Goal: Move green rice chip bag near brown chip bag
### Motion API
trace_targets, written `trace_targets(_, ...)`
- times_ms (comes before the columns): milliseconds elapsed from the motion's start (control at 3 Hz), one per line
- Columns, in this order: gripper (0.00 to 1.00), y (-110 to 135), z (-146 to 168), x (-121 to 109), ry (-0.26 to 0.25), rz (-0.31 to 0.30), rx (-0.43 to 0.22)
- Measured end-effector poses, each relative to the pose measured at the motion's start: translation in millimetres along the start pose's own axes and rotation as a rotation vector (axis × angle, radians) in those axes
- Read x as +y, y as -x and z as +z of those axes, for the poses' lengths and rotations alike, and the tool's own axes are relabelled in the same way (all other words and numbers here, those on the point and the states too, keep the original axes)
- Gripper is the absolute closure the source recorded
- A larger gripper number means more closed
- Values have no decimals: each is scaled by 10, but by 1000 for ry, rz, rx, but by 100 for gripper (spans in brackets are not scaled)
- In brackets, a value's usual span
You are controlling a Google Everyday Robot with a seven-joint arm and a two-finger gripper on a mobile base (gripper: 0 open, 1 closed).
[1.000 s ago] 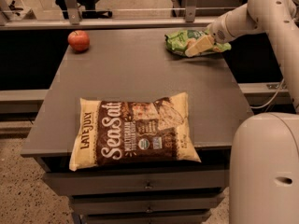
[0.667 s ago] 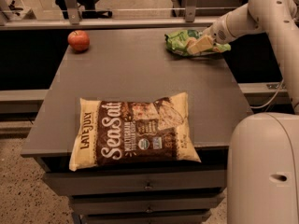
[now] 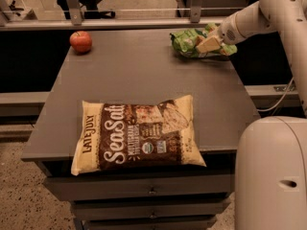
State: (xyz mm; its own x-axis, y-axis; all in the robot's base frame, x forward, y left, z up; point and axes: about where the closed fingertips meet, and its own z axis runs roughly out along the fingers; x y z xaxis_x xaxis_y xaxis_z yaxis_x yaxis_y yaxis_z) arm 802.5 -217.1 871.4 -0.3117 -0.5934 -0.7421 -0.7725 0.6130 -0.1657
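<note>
**Green bag not yet carried over**

My claw was at the green rice chip bag on the far right corner of the tabletop. I could not tell whether it was clamped on the bag. The brown chip bag lay at the near edge, well apart. I judged the whole carry remained.

The hand, at the upper right of the frame, lies over the green rice chip bag and covers part of it. The arm is cut off by the top and right edges. The robot's pale base, lower right, hides the tabletop's near right corner and runs out of frame. The fine print on the brown chip bag is too small to read.
</note>
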Motion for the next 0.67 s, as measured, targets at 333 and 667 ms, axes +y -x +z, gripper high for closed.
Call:
trace_targets(333,100,211,-227,194,40,-67,-11)
trace_targets(667,100,372,-536,508,101,-153,-11)
